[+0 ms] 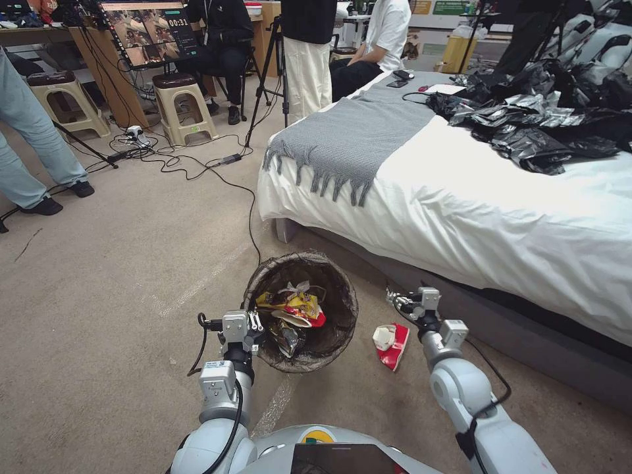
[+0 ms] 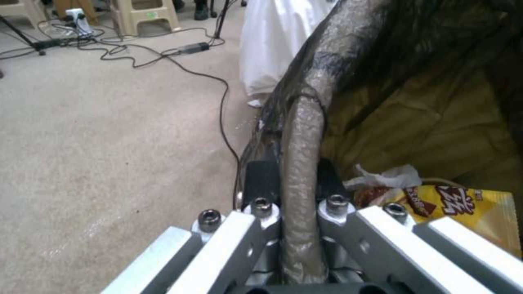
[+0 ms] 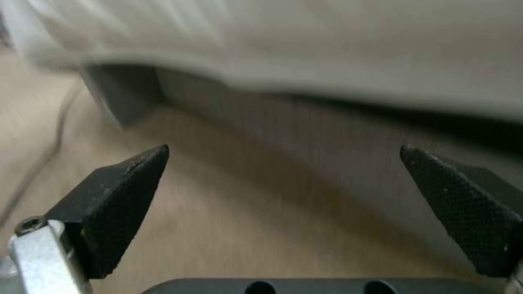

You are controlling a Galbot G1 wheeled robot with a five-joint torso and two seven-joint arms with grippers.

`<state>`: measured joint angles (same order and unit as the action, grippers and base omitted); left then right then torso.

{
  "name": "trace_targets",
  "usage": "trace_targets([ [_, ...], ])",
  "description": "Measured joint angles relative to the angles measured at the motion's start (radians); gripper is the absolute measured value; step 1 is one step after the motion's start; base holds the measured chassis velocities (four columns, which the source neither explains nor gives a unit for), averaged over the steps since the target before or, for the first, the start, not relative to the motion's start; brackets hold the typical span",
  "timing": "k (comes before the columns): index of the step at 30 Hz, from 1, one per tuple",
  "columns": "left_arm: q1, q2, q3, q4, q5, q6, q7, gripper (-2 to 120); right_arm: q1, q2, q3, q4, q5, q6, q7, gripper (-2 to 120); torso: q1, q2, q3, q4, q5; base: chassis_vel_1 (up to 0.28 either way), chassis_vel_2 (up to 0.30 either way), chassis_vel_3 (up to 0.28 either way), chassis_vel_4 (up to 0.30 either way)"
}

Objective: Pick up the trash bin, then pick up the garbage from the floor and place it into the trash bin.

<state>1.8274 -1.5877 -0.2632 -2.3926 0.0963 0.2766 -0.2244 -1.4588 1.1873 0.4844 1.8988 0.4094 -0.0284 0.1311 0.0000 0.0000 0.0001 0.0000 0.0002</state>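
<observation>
Left claw [image 1: 253, 327]: lower centre-left of the head view, clamped tight on the left rim of the trash bin [image 1: 301, 309]; in the left wrist view the two pads [image 2: 261, 179] pinch the bag-covered rim [image 2: 300, 163] between them.
Trash bin: centre of the head view, held up over the floor [image 1: 99, 309], its dark liner folded over the rim.
Bin contents: yellow snack packet [image 1: 294, 304], white tissue wad [image 1: 296, 288] and other wrappers already lie inside.
Garbage left: one red-and-white wrapper [image 1: 392, 343] on the floor, lower centre-right, just beside the bin and near the bed [image 1: 474, 204].
Right claw [image 1: 398, 301]: just above that wrapper in the frame, spread wide and holding nothing.
Progress: bin pickup looks done and most litter is binned; the wrapper remains.
</observation>
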Motion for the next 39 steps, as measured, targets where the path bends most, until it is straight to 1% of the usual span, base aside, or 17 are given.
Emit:
trace_targets([
  [2, 0.0, 0.0, 0.0, 0.0, 0.0, 0.0, 0.0, 0, 0.063, -0.002, -0.023, -0.087, 0.058, -0.113, 0.013, 100, 0.0, 0.0, 0.0, 0.0002, -0.0001, 0.0, 0.0, 0.0, 0.0],
  [3, 0.0, 0.0, 0.0, 0.0, 0.0, 0.0, 0.0, 0, 0.097, 0.0, -0.035, -0.144, 0.061, -0.158, 0.017, 100, 0.0, 0.0, 0.0, 0.0002, -0.0001, 0.0, 0.0, 0.0, 0.0],
  [4, 0.0, 0.0, 0.0, 0.0, 0.0, 0.0, 0.0, 0, 0.097, 0.0, -0.035, -0.144, 0.061, -0.158, 0.017, 100, 0.0, 0.0, 0.0, 0.0002, -0.0001, 0.0, 0.0, 0.0, 0.0],
  [6, 0.0, 0.0, 0.0, 0.0, 0.0, 0.0, 0.0, 0, 0.132, 0.003, -0.047, -0.212, 0.066, -0.203, 0.018, 100, 0.0, 0.0, 0.0, 0.0001, -0.0002, 0.0, 0.0, 0.0, 0.0],
  [7, 0.0, 0.0, 0.0, 0.0, 0.0, 0.0, 0.0, 0, 0.162, 0.01, -0.057, -0.281, 0.066, -0.237, 0.013, 100, 0.0, 0.0, 0.0, -0.0002, -0.0002, 0.0, 0.0, 0.0, 0.0],
  [8, 0.0, 0.0, 0.0, 0.0, 0.0, 0.0, 0.0, 0, 0.162, 0.01, -0.057, -0.281, 0.066, -0.237, 0.013, 100, 0.0, 0.0, 0.0, -0.0002, -0.0002, 0.0, 0.0, 0.0, 0.0],
  [11, 0.0, 0.0, 0.0, 0.0, 0.0, 0.0, 0.0, 0, 0.222, 0.037, -0.077, -0.41, 0.039, -0.249, 0.003, 100, 0.0, 0.0, 0.0, -0.0002, -0.0004, 0.0, 0.0, 0.0, 0.0],
  [12, 0.0, 0.0, 0.0, 0.0, 0.0, 0.0, 0.0, 0, 0.222, 0.037, -0.077, -0.41, 0.039, -0.249, 0.003, 100, 0.0, 0.0, 0.0, -0.0002, -0.0004, 0.0, 0.0, 0.0, 0.0],
  [14, 0.0, 0.0, 0.0, 0.0, 0.0, 0.0, 0.0, 0, 0.262, 0.058, -0.089, -0.487, 0.014, -0.249, -0.008, 100, 0.0, 0.0, 0.0, 0.0001, -0.0002, 0.0, 0.0, 0.0, 0.0],
  [16, 0.0, 0.0, 0.0, 0.0, 0.0, 0.0, 0.0, 0, 0.269, 0.061, -0.091, -0.501, 0.01, -0.248, -0.009, 100, 0.0, 0.0, 0.0, 0.0002, -0.0002, 0.0, 0.0, 0.0, 0.0],
  [19, 0.0, 0.0, 0.0, 0.0, 0.0, 0.0, 0.0, 0, 0.308, 0.087, -0.098, -0.593, -0.011, -0.24, -0.02, 100, 0.0, 0.0, 0.0, 0.0003, -0.0002, 0.0, 0.0, 0.0, 0.0],
  [23, 0.0, 0.0, 0.0, 0.0, 0.0, 0.0, 0.0, 0, 0.309, 0.097, -0.098, -0.624, -0.021, -0.232, -0.032, 100, 0.0, 0.0, 0.0, -0.0002, -0.0003, 0.0, 0.0, 0.0, 0.0],
  [27, 0.0, 0.0, 0.0, 0.0, 0.0, 0.0, 0.0, 0, 0.309, 0.104, -0.095, -0.646, -0.029, -0.223, -0.041, 100, 0.0, 0.0, 0.0, 0.0, -0.0003, 0.0, 0.0, 0.0, 0.0],
  [30, 0.0, 0.0, 0.0, 0.0, 0.0, 0.0, 0.0, 0, 0.311, 0.109, -0.094, -0.666, -0.04, -0.212, -0.051, 96, 0.0, 0.0, 0.0, -0.0001, -0.0003, 0.0, 0.0, 0.0, 0.0],
  [32, 0.0, 0.0, 0.0, 0.0, 0.0, 0.0, 0.0, 0, 0.316, 0.114, -0.093, -0.686, -0.05, -0.205, -0.056, 89, 0.0, 0.0, 0.0, 0.0, -0.0003, 0.0, 0.0, 0.0, 0.0],
  [38, 0.0, 0.0, 0.0, 0.0, 0.0, 0.0, 0.0, 0, 0.32, 0.12, -0.09, -0.709, -0.061, -0.201, -0.058, 86, 0.0, 0.0, 0.0, 0.0002, -0.0003, 0.0, 0.0, 0.0, 0.0],
  [39, 0.0, 0.0, 0.0, 0.0, 0.0, 0.0, 0.0, 0, 0.32, 0.121, -0.089, -0.713, -0.064, -0.2, -0.059, 80, 0.0, 0.0, 0.0, 0.0001, -0.0003, 0.0, 0.0, 0.0, 0.0],
])
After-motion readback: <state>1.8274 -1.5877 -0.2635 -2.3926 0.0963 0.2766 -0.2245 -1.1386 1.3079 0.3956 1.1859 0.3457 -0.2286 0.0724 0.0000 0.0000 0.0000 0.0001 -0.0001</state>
